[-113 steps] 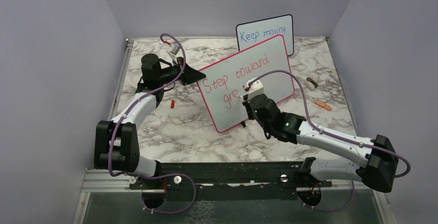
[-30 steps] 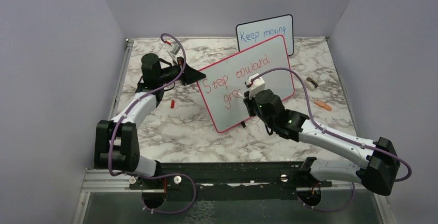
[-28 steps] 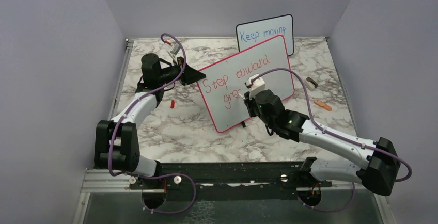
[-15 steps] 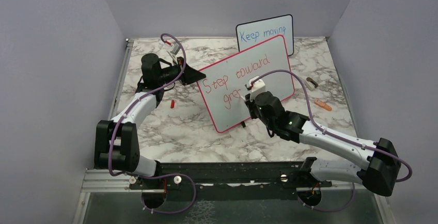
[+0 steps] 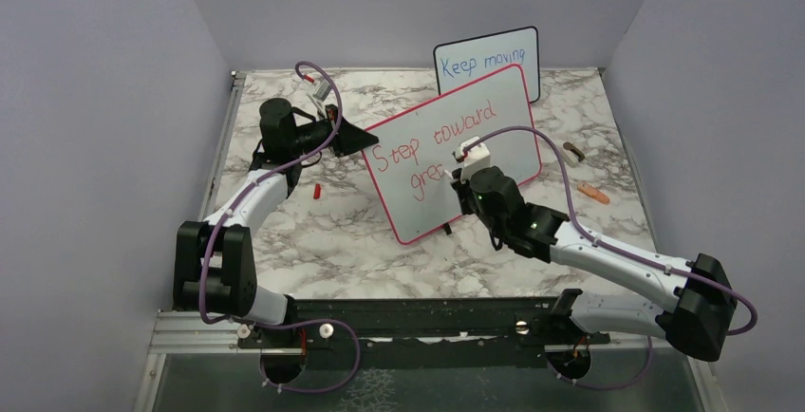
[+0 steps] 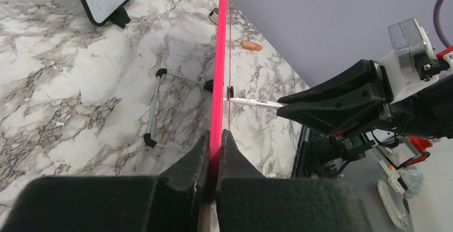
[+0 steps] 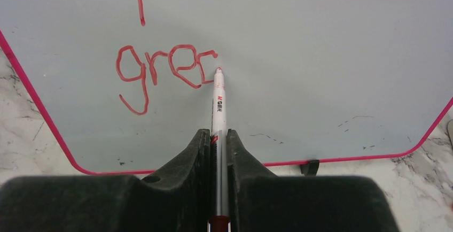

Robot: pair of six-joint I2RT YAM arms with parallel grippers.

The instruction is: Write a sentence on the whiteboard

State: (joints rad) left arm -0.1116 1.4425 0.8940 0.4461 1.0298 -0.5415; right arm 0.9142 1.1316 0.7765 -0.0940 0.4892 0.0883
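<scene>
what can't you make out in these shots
Top external: the right arm covers the marker tip and the end of the sentence's second line.
Top external: the whiteboard hides the small board's lower half.
Right wrist: the top edge cuts the first line.
Left wrist: the whiteboard is edge-on, face unseen.
Top external: brown item and orange item, right side, too small to name.

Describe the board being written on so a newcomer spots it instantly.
On the marble table stand two boards. The whiteboard is the larger, nearer one, pinched at its edge by the left gripper. Unlike the black-framed board with blue writing, it has a pink-red frame and red writing.
</scene>
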